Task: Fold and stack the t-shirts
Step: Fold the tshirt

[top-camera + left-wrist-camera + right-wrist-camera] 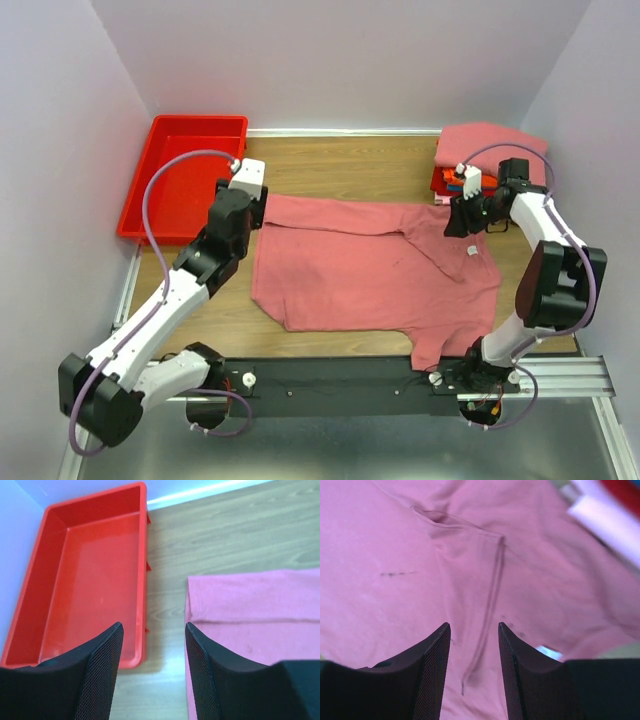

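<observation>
**Progress check: one shirt barely started, stack waiting**

Salmon-pink t-shirt (370, 265) lies mostly flat mid-table (340, 160). Only its far edge looks turned over, so I'd say folding has hardly begun. Stack of shirts (490, 150) sits in the far right corner. Left gripper (152, 630) hangs open over the shirt's far-left corner by the red bin (185, 180). Right gripper (474, 627) is open above the collar side. Both are empty.

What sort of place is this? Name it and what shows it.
Probably a robot lab's test booth: plain walls close in a wooden table, left arm and right arm stand on a rail, and a shirt lies spread between them.
</observation>
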Robot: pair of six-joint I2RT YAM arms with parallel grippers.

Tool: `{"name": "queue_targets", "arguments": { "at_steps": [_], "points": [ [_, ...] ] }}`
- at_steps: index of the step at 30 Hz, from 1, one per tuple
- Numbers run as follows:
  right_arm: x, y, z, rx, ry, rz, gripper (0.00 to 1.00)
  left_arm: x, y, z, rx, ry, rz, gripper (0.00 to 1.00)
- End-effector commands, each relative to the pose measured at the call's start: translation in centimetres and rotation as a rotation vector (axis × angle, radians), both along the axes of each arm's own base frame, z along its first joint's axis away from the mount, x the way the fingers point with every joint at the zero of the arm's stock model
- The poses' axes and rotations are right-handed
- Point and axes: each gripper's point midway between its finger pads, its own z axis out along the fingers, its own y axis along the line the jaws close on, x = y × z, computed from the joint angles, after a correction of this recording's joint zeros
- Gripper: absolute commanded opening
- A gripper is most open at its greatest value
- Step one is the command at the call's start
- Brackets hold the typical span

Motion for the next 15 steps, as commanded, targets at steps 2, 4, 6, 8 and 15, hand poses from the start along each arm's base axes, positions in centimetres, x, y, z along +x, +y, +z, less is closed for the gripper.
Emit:
{"name": "queue_targets", "arguments": {
  "at_steps": [2,4,6,8,15],
  "points": [
    [0.6,2.5,-0.9,0.160,0.091,0.009,0.49,-2.1,0.5,-0.8,-0.069,-0.058,-0.032,0.63],
    [1.4,2.6,-1.7,0.180,0.120,0.004,0.48,-2.7,0.4,0.3,-0.103,-0.109,-0.051,0.65],
    [1.8,2.8,-2.8,0.186,0.147,0.007,0.48,-2.8,0.7,0.9,-0.113,-0.131,-0.040,0.66],
    [2.0,3.2,-3.6,0.178,0.162,0.018,0.48,-2.8,0.6,0.8,-0.112,-0.128,-0.043,0.66],
    [3.1,3.9,-5.3,0.093,0.161,0.040,0.48,-2.8,0.5,0.9,-0.116,-0.129,-0.052,0.66]
  ]
}}
